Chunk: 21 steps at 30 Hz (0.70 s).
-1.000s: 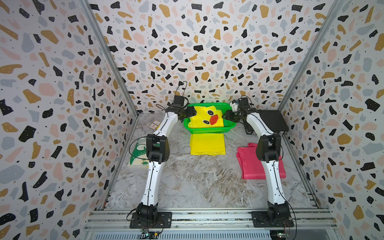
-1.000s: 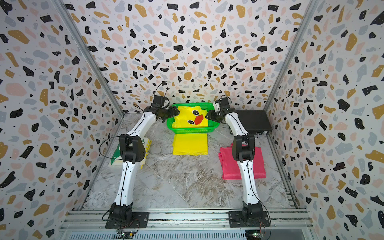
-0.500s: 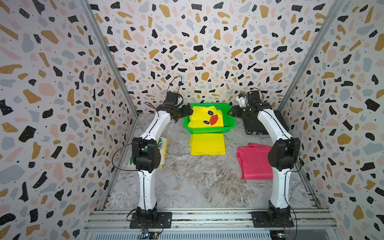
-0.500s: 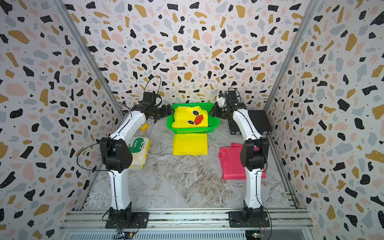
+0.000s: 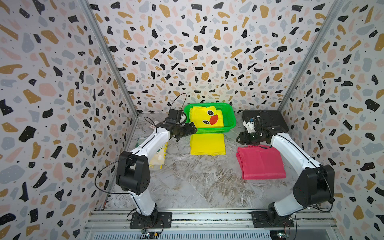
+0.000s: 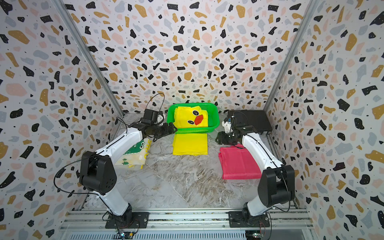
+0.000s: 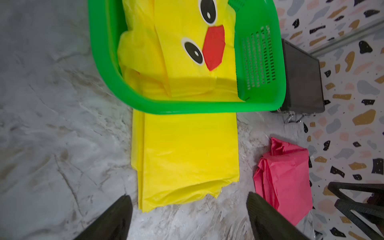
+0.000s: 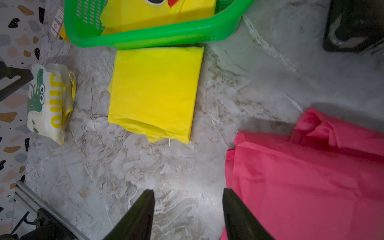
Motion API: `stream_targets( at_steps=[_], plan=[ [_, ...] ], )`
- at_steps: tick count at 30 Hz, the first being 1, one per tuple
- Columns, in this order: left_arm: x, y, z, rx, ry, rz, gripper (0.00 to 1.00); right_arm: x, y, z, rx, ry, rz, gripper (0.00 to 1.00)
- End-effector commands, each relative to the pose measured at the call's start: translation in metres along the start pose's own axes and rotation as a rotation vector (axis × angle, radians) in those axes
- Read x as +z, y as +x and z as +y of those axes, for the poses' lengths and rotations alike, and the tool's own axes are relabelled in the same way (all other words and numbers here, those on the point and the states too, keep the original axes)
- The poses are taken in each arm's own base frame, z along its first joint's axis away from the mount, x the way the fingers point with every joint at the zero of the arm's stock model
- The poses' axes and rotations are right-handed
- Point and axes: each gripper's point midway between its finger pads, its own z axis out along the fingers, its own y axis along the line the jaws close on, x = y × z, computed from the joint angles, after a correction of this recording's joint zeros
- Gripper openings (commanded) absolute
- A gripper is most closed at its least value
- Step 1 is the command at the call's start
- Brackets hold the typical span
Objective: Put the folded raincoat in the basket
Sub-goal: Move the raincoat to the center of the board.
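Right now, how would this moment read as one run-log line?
yellow duck-face folded raincoat: in bright green mesh plastic basket | left gripper: open, empty | right gripper: open, empty

The basket is smooth green plastic with a soft sheen and perforated walls; the folded raincoat inside it is thin yellow plastic film, slick and creased. Just in front of the basket a yellow folded sheet has the same glossy film look, while the pink sheet further off looks more matt and crumpled. The tabletop under the basket is marble-patterned with a dull shine, and the black case beside the basket looks hard and matt.
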Motion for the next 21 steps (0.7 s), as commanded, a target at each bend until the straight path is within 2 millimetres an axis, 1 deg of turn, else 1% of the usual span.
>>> stream_targets(
  at_steps=[1, 3, 5, 7, 10, 12, 16, 19, 21],
  plan=[
    [-0.005, 0.021, -0.012, 0.018, 0.025, -0.006, 0.9, -0.02, 0.027, -0.007, -0.004, 0.062, -0.007, 0.61],
    [-0.004, 0.041, -0.011, 0.01, 0.025, 0.017, 0.9, -0.023, 0.046, -0.014, 0.008, 0.092, 0.01, 0.62],
    [-0.005, 0.055, -0.012, 0.004, 0.035, 0.024, 0.9, -0.025, 0.063, -0.022, 0.016, 0.126, 0.025, 0.64],
    [-0.006, 0.072, -0.014, -0.001, 0.044, 0.041, 0.9, -0.027, 0.078, -0.035, 0.036, 0.188, 0.037, 0.67],
    [-0.008, 0.095, -0.019, 0.018, 0.044, 0.065, 0.9, -0.023, 0.097, -0.051, 0.068, 0.255, 0.076, 0.68],
    [-0.009, 0.108, -0.021, 0.032, 0.042, 0.077, 0.9, -0.016, 0.102, -0.054, 0.094, 0.262, 0.101, 0.68],
    [-0.011, 0.131, -0.021, 0.035, 0.043, 0.099, 0.9, 0.0, 0.109, -0.072, 0.137, 0.34, 0.166, 0.68],
    [-0.015, 0.142, -0.02, 0.037, 0.047, 0.102, 0.9, 0.012, 0.111, -0.085, 0.149, 0.392, 0.197, 0.68],
    [-0.018, 0.147, -0.019, 0.036, 0.049, 0.099, 0.9, 0.02, 0.11, -0.088, 0.144, 0.398, 0.219, 0.65]
  ],
)
